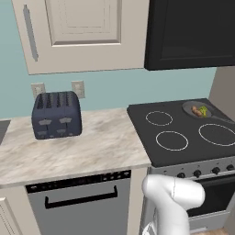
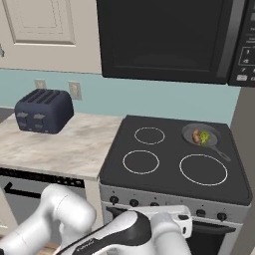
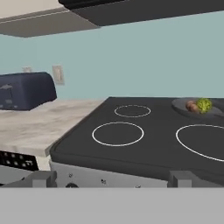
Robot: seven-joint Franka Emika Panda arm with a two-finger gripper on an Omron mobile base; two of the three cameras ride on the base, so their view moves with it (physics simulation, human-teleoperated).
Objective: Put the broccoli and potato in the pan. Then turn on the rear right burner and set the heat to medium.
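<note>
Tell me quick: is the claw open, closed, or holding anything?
Claw: open, holding nothing; its tips stand wide apart, low in front of the stove.

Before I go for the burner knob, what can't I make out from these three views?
- Knob markings: too small in the right base view to read settings or match a knob to the rear right burner.
- Right-hand knobs: the left base view's edge cuts the row.
- Pan handle end: cut by that same edge.
- Broccoli and potato: whether they touch is too small to tell.
</note>
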